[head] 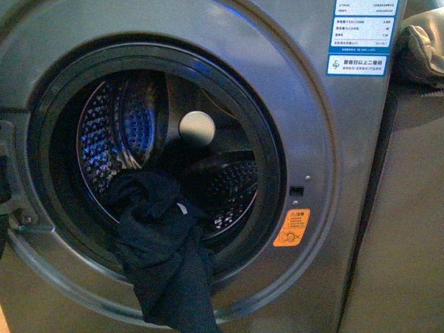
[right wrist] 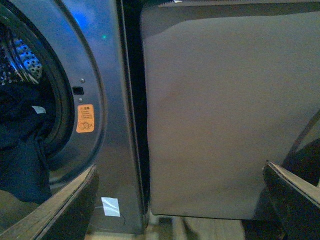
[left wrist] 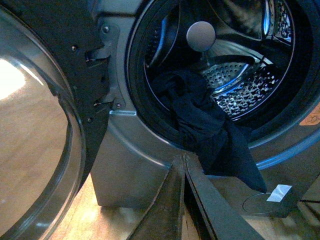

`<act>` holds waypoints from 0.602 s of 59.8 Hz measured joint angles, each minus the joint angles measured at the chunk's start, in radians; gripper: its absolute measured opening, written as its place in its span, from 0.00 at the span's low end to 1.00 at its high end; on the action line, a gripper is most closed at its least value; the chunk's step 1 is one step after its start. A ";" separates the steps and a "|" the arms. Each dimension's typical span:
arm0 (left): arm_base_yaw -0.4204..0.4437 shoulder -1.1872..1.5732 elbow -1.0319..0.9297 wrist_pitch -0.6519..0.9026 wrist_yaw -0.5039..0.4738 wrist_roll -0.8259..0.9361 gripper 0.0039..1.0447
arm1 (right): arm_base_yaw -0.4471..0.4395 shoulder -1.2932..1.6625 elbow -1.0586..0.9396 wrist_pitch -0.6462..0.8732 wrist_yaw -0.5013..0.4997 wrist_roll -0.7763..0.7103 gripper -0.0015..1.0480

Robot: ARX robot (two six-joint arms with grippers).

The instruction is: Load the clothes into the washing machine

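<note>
The dark grey washing machine (head: 326, 139) fills the front view, its round porthole open on the perforated steel drum (head: 111, 132). A dark navy garment (head: 163, 250) lies half in the drum and hangs out over the lower rim of the porthole. It also shows in the left wrist view (left wrist: 210, 135) and the right wrist view (right wrist: 22, 145). My left gripper (left wrist: 183, 159) is shut and empty, just below and in front of the hanging garment. My right gripper (right wrist: 182, 190) is open and empty, facing the gap between the machine and a grey panel (right wrist: 220, 110).
The machine's open glass door (left wrist: 35, 135) stands to the left of the porthole. An orange warning sticker (head: 291, 227) and a blue-white label (head: 361, 35) sit on the machine's front. A plain grey panel (head: 402, 208) stands at the right, with crumpled cloth (head: 420, 52) on top.
</note>
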 joint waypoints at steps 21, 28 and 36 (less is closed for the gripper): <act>0.000 -0.035 -0.038 0.002 0.001 0.000 0.03 | 0.000 0.000 0.000 0.000 0.000 0.000 0.93; 0.001 -0.066 -0.065 0.007 -0.001 0.000 0.03 | 0.000 0.000 0.000 0.000 0.000 0.000 0.93; 0.001 -0.071 -0.065 0.007 0.001 0.000 0.03 | 0.000 0.000 0.000 0.000 0.000 0.000 0.93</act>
